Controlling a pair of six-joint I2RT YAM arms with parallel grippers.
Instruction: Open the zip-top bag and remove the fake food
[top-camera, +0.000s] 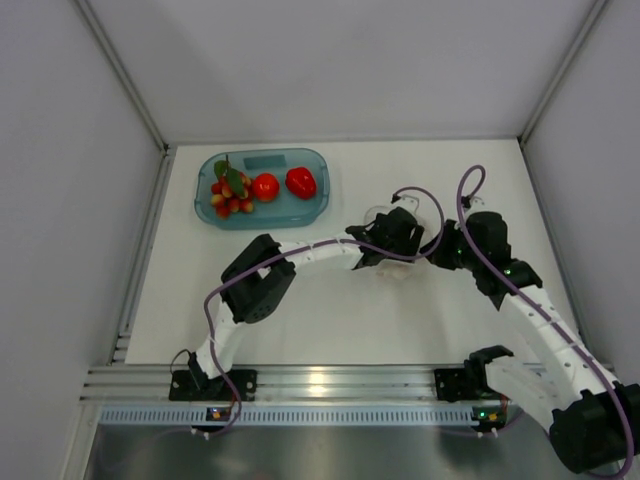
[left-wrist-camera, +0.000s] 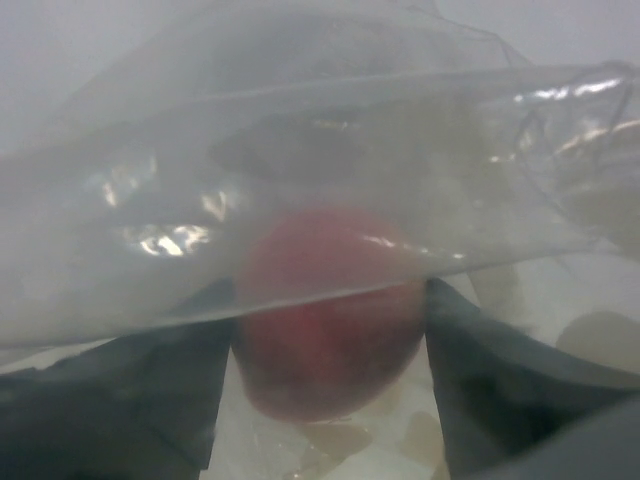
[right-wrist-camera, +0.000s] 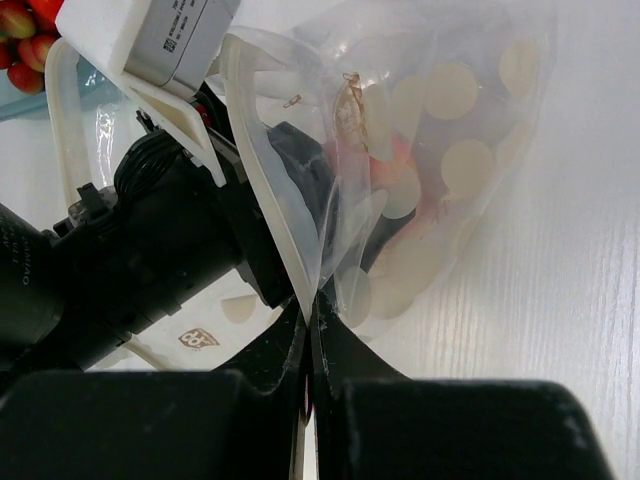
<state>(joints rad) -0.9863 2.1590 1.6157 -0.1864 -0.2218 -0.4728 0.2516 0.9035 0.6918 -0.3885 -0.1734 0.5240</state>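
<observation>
The clear zip-top bag (right-wrist-camera: 450, 150) with white dots lies mid-table (top-camera: 378, 213), its mouth open. My right gripper (right-wrist-camera: 312, 300), at the bag's right in the top view (top-camera: 447, 247), is shut on the bag's zip edge and holds it up. My left gripper (top-camera: 385, 245) reaches inside the bag. Its fingers (left-wrist-camera: 480, 380) press both sides of the pink-red peach (left-wrist-camera: 325, 340), which shows blurred through the plastic (right-wrist-camera: 400, 160). The berry cluster (top-camera: 228, 190), tomato (top-camera: 265, 187) and red pepper (top-camera: 300, 182) lie in the teal tray (top-camera: 322, 195).
The teal tray stands at the back left of the table. White walls enclose the table on the left, back and right. A metal rail (top-camera: 320, 385) runs along the near edge by the arm bases.
</observation>
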